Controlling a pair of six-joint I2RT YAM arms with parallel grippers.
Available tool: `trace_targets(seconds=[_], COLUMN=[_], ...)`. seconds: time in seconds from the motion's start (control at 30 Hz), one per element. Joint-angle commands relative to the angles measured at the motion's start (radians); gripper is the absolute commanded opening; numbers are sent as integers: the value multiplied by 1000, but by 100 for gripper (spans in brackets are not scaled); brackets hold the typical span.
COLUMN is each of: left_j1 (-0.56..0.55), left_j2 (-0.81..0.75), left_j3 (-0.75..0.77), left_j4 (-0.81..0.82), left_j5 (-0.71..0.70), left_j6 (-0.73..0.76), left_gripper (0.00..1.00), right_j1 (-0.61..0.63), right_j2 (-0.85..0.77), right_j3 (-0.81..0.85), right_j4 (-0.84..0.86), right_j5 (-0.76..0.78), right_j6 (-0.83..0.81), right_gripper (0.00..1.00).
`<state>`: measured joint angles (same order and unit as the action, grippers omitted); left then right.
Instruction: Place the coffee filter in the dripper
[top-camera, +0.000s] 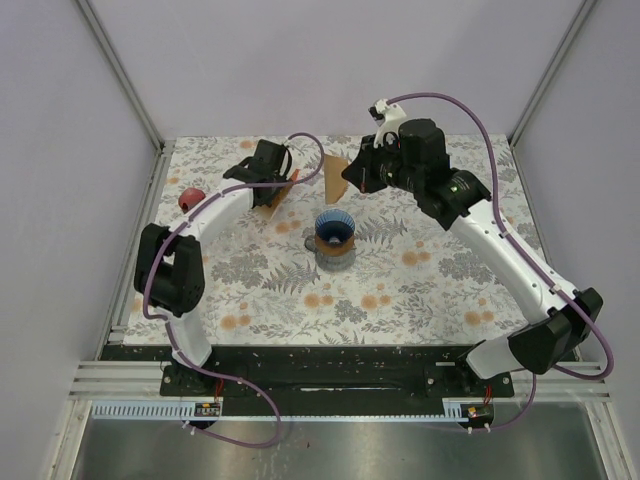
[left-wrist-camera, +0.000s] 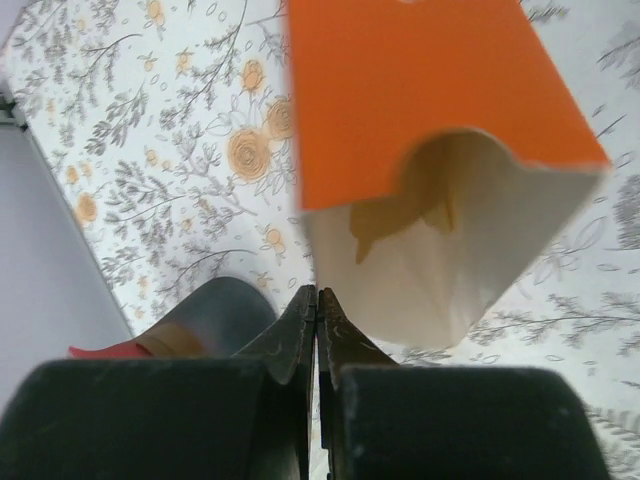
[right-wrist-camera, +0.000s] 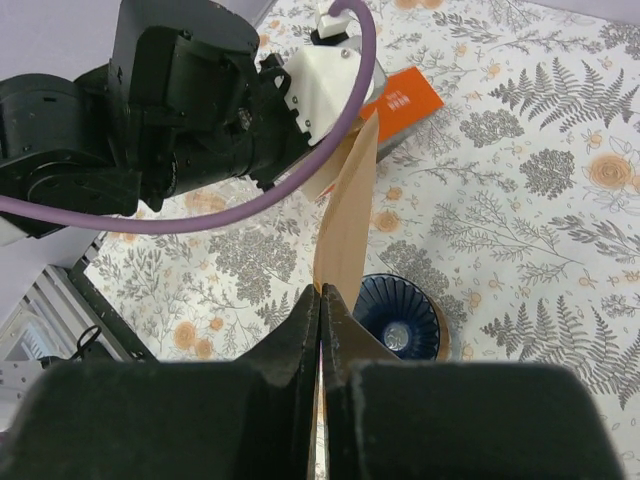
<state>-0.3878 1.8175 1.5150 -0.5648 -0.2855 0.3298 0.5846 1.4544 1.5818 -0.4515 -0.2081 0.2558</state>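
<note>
My right gripper (top-camera: 352, 172) is shut on a brown paper coffee filter (top-camera: 335, 170) and holds it in the air behind the dripper. In the right wrist view the filter (right-wrist-camera: 345, 220) stands up from the closed fingertips (right-wrist-camera: 318, 292). The dark blue ribbed dripper (top-camera: 333, 229) sits on a round base mid-table and shows below the filter in the right wrist view (right-wrist-camera: 400, 318). My left gripper (top-camera: 272, 183) is shut on the open end of the orange filter box (left-wrist-camera: 420, 110), which has more filters inside.
The orange box (top-camera: 270, 205) is left of the dripper, in the left gripper. A small red object (top-camera: 190, 198) sits near the table's left edge. The left arm's wrist (right-wrist-camera: 180, 110) fills the upper left of the right wrist view.
</note>
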Motion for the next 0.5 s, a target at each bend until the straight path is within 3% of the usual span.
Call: trace_targets(seconds=[0.0,0.1,0.17,0.3,0.37,0.47], left_j1=[-35,-77,-80,-76,-60,-39], left_j2=[-9,-17,-18,-24,-37,-87], left_j3=[-59,-119,-124,-110,-75,-30], left_j4=[101,178,189,152,87,33], left_j5=[-153,-227,-231,-186,-91,46], left_j6=[124,189,199,189,147,107], left_gripper=[0,0,6,45,62,70], right_j1=[-12,-16,-17,-23,-26,-35], right_j2=[-42,-40,-40,-39,-39,-43], right_j3=[-8,-8,-9,-2,3,7], right_j4=[-6,-4,-4,-21,-32,-42], right_j5=[9,9,9,10,16,27], right_j6=[-6,-7,-9,-12,-12,0], right_gripper=[0,0,0,0,0,0])
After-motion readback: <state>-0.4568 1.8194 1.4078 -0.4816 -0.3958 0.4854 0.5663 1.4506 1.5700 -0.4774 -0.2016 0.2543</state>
